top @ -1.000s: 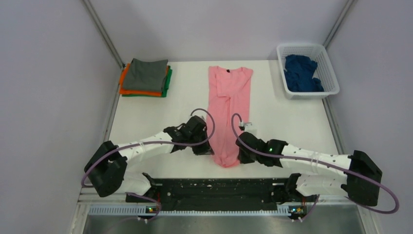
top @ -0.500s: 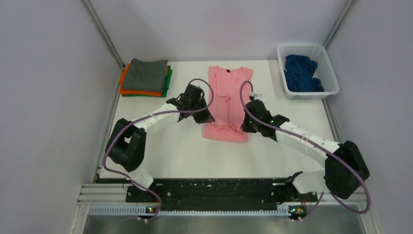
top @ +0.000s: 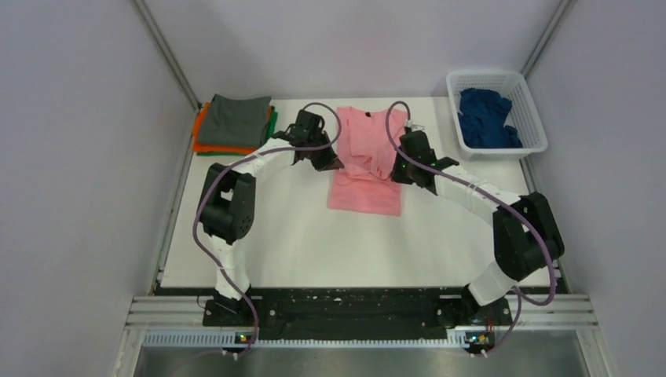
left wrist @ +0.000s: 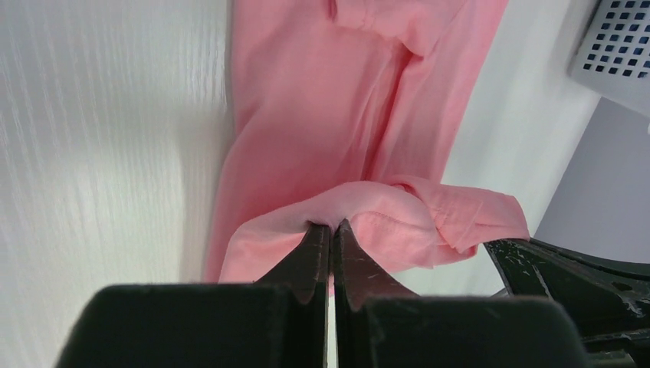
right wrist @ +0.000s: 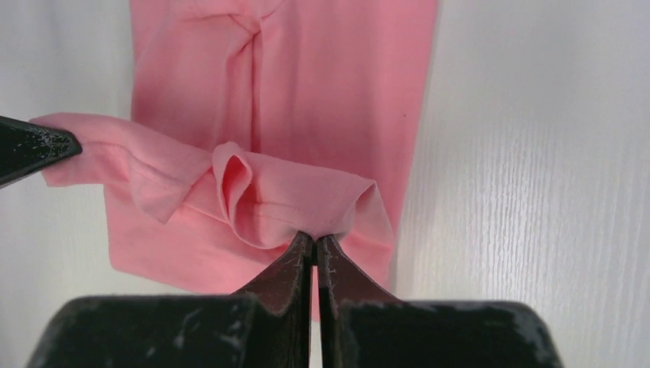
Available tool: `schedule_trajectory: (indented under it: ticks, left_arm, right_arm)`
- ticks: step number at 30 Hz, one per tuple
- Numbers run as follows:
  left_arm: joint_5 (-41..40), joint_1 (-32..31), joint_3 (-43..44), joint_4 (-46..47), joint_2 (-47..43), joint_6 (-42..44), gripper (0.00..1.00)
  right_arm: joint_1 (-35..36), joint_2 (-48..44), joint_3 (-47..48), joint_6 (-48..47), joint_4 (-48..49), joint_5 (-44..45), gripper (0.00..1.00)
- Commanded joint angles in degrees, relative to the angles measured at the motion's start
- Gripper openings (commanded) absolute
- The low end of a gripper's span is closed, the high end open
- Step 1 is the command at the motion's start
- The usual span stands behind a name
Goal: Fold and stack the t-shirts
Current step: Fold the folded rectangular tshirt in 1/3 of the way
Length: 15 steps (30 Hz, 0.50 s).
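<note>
A light pink t-shirt lies lengthwise in the middle of the table, its near part doubled over toward the collar. My left gripper is shut on the hem's left corner. My right gripper is shut on the hem's right corner. Between them the lifted hem sags in a loose fold above the shirt's body. Grey, orange and green t-shirts sit folded in a stack at the back left. A navy t-shirt lies crumpled in the basket.
The white lattice basket stands at the back right corner, its corner also in the left wrist view. Grey walls close in the table on three sides. Bare white tabletop lies between the shirt and the arm bases.
Both grippers have carried the pink shirt's hem from near the table's front edge toward the collar, doubling the shirt over. Both arms are now stretched far out.
</note>
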Motion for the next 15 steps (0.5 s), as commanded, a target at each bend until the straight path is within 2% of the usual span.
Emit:
schedule_trajectory:
  ticks: [1,5,7,8,10,11,12,13,14,15]
  left_arm:
    - [1.66,0.77,6.14,-1.50,4.07,2.19,0.00]
    - [1.74,1.09,10.04,-2.20,8.19,2.78,0.00]
    - [1.50,1.36,12.34,-2.88,10.30,2.90,0.05]
    - [1.13,1.60,13.19,-2.69,11.12,2.80,0.12]
    - [0.84,2.53,16.05,-2.47,12.40,2.55,0.28]
    - [0.23,2.82,17.53,-2.44,13.18,2.43,0.46]
    - [-0.38,3.23,19.51,-2.75,13.80,2.31,0.60]
    - [-0.94,3.73,21.33,-3.76,14.20,2.06,0.71]
    - [-0.94,4.19,22.87,-4.40,14.44,1.82,0.80]
    - [-1.14,4.74,23.59,-4.57,14.11,1.71,0.95]
  right_arm:
    - [-1.95,3.31,4.30,-2.54,3.48,-1.24,0.00]
    - [-3.28,6.36,5.32,-2.10,4.70,-1.66,0.00]
    - [-4.32,8.20,5.61,-2.15,7.24,-3.12,0.01]
    - [-4.94,9.22,6.12,-2.06,8.34,-3.54,0.03]
    - [-6.21,12.03,8.34,-1.86,10.45,-3.34,0.13]
    - [-7.03,13.48,10.11,-1.24,10.48,-2.99,0.21]
    - [-7.96,14.96,12.10,-0.50,10.11,-3.28,0.30]
    - [-8.76,16.00,13.91,0.11,9.30,-3.87,0.50]
    - [-9.16,16.71,15.20,0.36,8.82,-4.38,0.59]
    - [-9.35,16.70,16.12,0.19,8.39,-4.48,0.63]
